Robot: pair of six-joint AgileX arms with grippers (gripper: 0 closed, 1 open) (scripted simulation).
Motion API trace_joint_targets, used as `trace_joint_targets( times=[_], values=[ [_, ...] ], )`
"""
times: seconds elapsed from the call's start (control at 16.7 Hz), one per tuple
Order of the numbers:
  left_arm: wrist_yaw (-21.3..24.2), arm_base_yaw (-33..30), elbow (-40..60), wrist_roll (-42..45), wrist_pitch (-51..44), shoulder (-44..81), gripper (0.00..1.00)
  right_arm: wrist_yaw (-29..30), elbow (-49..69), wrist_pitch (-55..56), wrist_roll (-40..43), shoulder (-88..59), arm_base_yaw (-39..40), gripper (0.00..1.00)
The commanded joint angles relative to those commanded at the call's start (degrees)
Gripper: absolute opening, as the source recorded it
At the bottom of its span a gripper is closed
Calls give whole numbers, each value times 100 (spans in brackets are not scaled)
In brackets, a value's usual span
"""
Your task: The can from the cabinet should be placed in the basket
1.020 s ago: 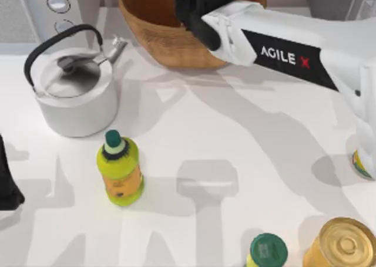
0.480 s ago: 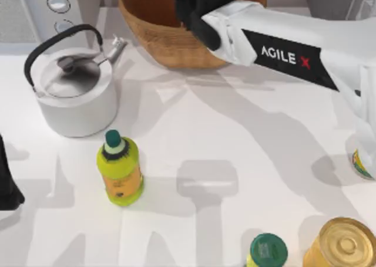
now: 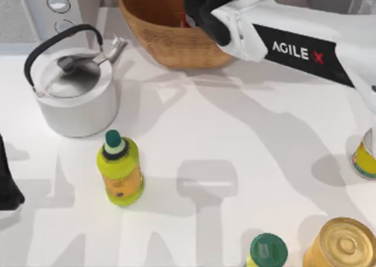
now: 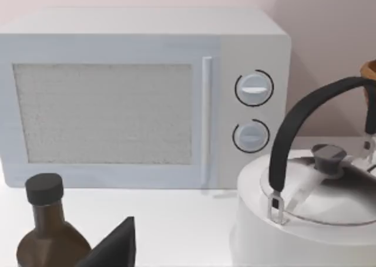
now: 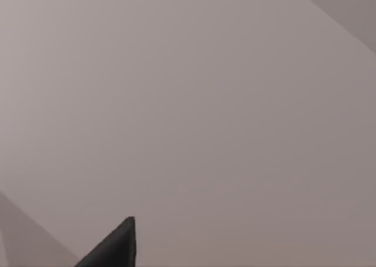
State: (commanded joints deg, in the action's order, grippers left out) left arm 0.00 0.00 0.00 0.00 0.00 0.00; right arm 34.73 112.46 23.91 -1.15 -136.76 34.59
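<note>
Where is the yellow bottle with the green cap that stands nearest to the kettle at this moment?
In the top view the yellow bottle stands upright on the table's left half, just in front of the white kettle.

Only thing I can actually read is "AGILE X" on my right arm [image 3: 296,51], from the top view. It's white letters on a black panel along the white casing, and the X is red. The yellow bottle [image 3: 120,174] has an orange label with some dark mark on it, but it's too small to make out. Same story with the can at the right edge of the table [image 3: 365,159]: there's a printed label, nothing legible. The microwave [image 4: 147,97] knobs have no markings I can read.
</note>
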Motion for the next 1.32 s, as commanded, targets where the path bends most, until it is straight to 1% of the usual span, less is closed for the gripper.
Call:
trace_joint_targets(
  times=[0.18,0.36,0.66,0.84,1.08,1.32],
  values=[
    [0,0,0,0,0,0,100,-471,-857,-86,-24,890,-256,100],
    [0,0,0,0,0,0,100,-1078,-2181,-268,-44,2308,-645,100],
    [0,0,0,0,0,0,100,-2115,-4916,-756,-54,5561,-1462,100],
    [0,0,0,0,0,0,100,-2627,-6606,-1113,-38,7725,-1972,100],
    [0,0,0,0,0,0,100,-3125,-8674,-1608,5,10409,-2606,100],
    [0,0,0,0,0,0,100,-3385,-10258,-2047,62,12416,-3108,100]
  ],
)
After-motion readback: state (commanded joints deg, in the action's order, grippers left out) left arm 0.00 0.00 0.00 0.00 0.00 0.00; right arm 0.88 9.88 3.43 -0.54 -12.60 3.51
